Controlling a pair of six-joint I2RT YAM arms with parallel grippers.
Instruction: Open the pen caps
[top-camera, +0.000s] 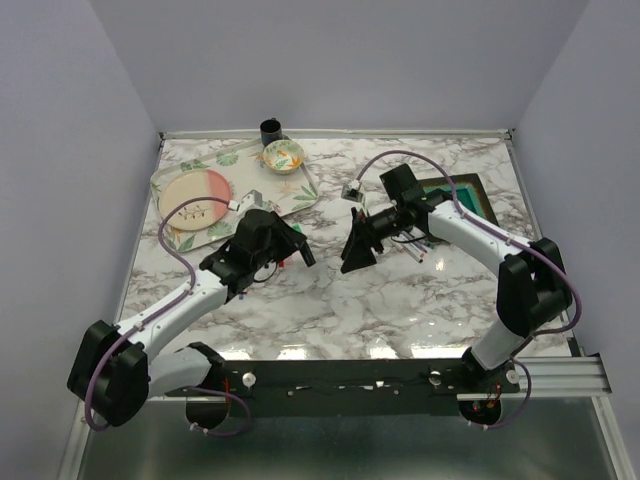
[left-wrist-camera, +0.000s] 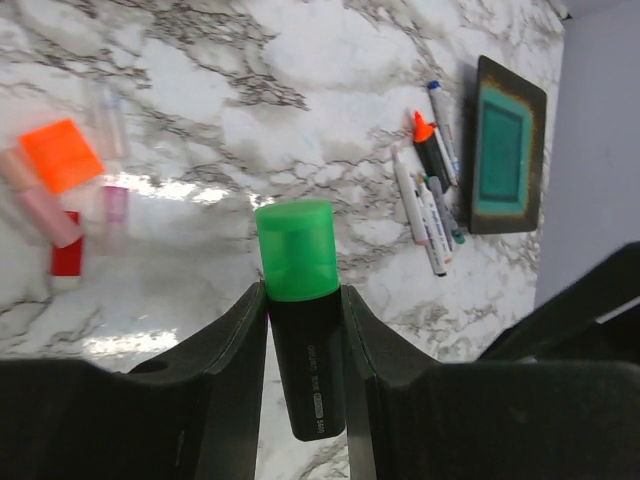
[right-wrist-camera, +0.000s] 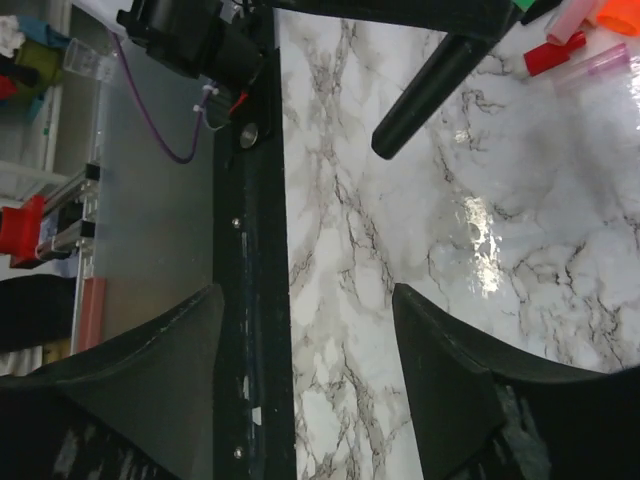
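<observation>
The left gripper was clamped on a black highlighter. Both fingers pressed on its barrel just under the green cap, which sat on the pen and stuck out past the fingertips toward 12 o'clock in the left wrist view. The right gripper stood spread wide with nothing between its fingers, over the marble table. In the top view the two grippers faced each other near the table's middle, close but apart, with the left one at 9 o'clock of the right.

Outward from the held pen in the left wrist view, loose caps lay at 10 o'clock. They were an orange cap, a pink cap, a red cap and two pale, blurred ones. At 2 o'clock the other pens lay bunched side by side, thin white and grey ones with a black orange-ended highlighter among them. A dark-framed green mat lay just at their 3 o'clock.

In the top view a tray at 11 o'clock of the left gripper held a pink plate and a patterned bowl, with a dark cup behind.
</observation>
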